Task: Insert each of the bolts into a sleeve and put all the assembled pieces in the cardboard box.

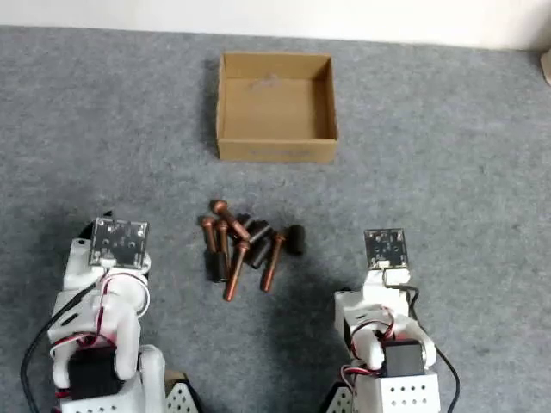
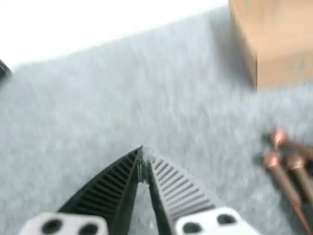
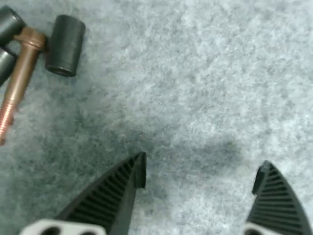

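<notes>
Just ahead of the left gripper (image 2: 145, 166) and right gripper (image 3: 203, 171), between the two, bolts (image 1: 231, 274) and sleeves (image 1: 295, 238) lie heaped on grey carpet (image 1: 448, 155), the cardboard box (image 1: 275, 151) beyond. Left fingers (image 2: 115, 191) are pinched together, empty; right fingers (image 3: 117, 191) gape wide, holding nothing.

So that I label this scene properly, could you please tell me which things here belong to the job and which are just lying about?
Belong to the job: the cardboard box, the copper bolts, the black sleeves heaped with them.

Just lying about: the grey carpet underneath; a pale thing cut off at the edge, too little showing to name.
</notes>
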`<control>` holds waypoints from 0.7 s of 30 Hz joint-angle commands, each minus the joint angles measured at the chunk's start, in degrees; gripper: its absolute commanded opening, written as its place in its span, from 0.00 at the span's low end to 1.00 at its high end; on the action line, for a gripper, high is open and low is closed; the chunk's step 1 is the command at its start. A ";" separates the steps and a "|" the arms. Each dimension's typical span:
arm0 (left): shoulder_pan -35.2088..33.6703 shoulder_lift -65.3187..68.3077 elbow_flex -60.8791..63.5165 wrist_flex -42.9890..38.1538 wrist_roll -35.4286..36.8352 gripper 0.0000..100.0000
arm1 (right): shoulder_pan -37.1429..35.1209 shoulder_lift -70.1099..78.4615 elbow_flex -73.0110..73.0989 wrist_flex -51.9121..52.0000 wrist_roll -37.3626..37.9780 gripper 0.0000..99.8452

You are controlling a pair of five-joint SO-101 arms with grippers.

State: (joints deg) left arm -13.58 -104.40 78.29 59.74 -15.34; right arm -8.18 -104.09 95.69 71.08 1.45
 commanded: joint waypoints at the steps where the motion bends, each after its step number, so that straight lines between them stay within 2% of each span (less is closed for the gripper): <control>1: 5.32 -0.04 -2.07 2.99 -0.53 0.01 | -0.48 -0.66 6.55 0.13 -0.53 0.33; 4: 6.81 -0.04 5.41 5.01 -7.30 0.01 | -0.48 -0.66 6.55 -0.13 -0.62 0.33; 7: 5.05 -0.04 12.70 -1.32 -9.58 0.01 | -0.48 -0.66 6.55 -1.71 -0.62 0.33; 9: 3.56 -0.04 9.80 -2.02 -9.32 0.01 | -0.48 -0.66 6.55 -2.07 -0.62 0.33; 14: 3.12 3.30 1.98 6.59 -5.80 0.01 | 0.22 -0.66 6.37 -3.74 -0.62 0.33; 16: 3.03 8.13 1.36 4.31 -5.63 0.01 | 2.68 -0.66 6.37 -3.91 -0.44 0.33; 18: 3.03 14.55 -0.40 -1.23 -3.34 0.01 | 5.85 -0.66 6.37 -4.00 -0.53 0.33; 21: 3.03 28.18 -6.90 -6.68 -2.20 0.01 | 10.07 -0.66 6.37 -4.00 -0.53 0.33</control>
State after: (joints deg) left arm -10.07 -87.87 78.81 58.15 -18.59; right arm -1.58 -104.09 95.69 68.35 1.45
